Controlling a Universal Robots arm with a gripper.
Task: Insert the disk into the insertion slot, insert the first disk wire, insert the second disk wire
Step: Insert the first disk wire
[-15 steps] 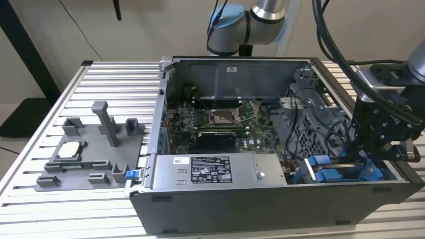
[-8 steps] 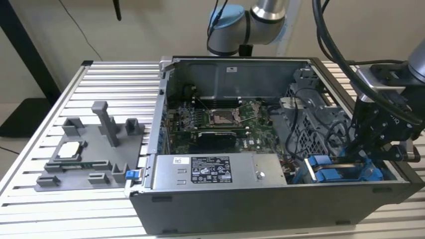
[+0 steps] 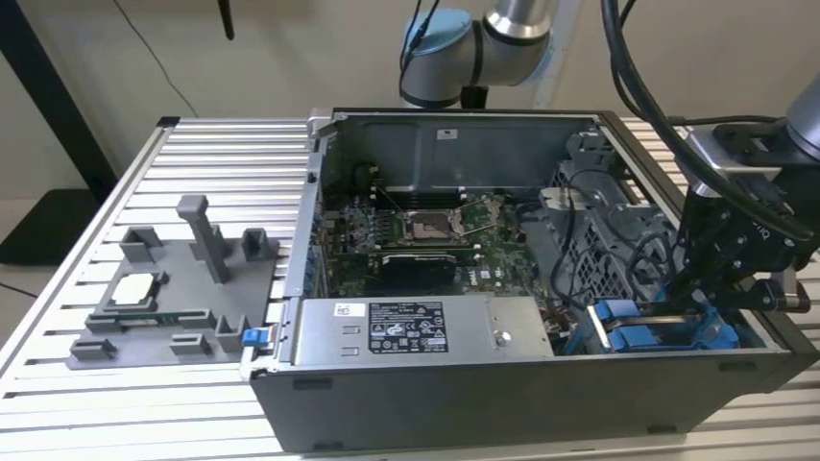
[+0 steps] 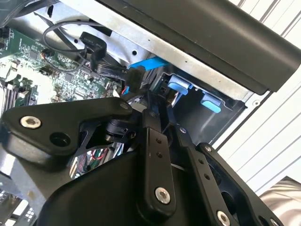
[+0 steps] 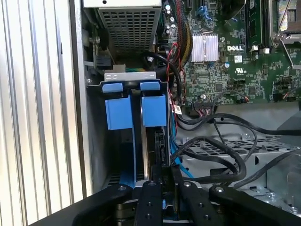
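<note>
Down at computer case (image 3: 513, 408) corner, exterior view's right: gripper (image 5: 163, 175) clenched on disk (image 5: 154, 111) wire connector, disk standing on edge inside insertion slot (image 5: 129, 76), black cables (image 5: 221, 155) just beside.

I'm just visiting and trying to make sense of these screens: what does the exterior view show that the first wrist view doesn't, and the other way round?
Exterior view: the whole open computer case from outside, a grey fixture plate beside it on the exterior view's left, and the arm's blue-capped joints behind.
First wrist view: a perforated metal grille and a look straight down into the drive bay.
Both: the green motherboard and the bay's blue plastic fittings.
</note>
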